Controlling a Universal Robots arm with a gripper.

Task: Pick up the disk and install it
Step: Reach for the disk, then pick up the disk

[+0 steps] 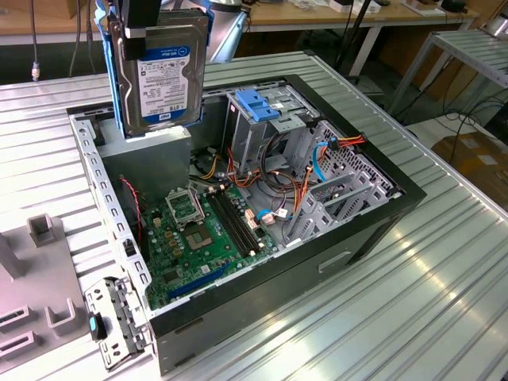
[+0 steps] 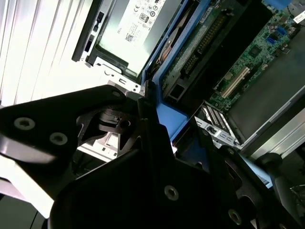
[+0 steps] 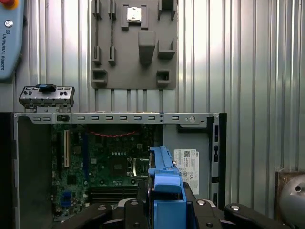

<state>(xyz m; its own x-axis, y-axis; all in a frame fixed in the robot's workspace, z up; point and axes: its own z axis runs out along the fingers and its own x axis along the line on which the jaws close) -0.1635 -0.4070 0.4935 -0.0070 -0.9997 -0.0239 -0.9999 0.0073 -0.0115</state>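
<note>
A ribbed, silver metal bench (image 1: 444,270) is carrying everything here, its grooves running lengthwise under the load. An open black computer case (image 1: 262,305) is lying on its side around the middle of the bench. A flat grey fixture plate (image 1: 40,278) with raised holders is sitting toward the bench edge at the exterior view's left. A small silver bracket (image 1: 119,321) with a blue clip is lying just beside the case's corner, between case and plate. In the first wrist view a pale blue-grey handheld controller (image 3: 9,43) is resting on the ribs.
</note>
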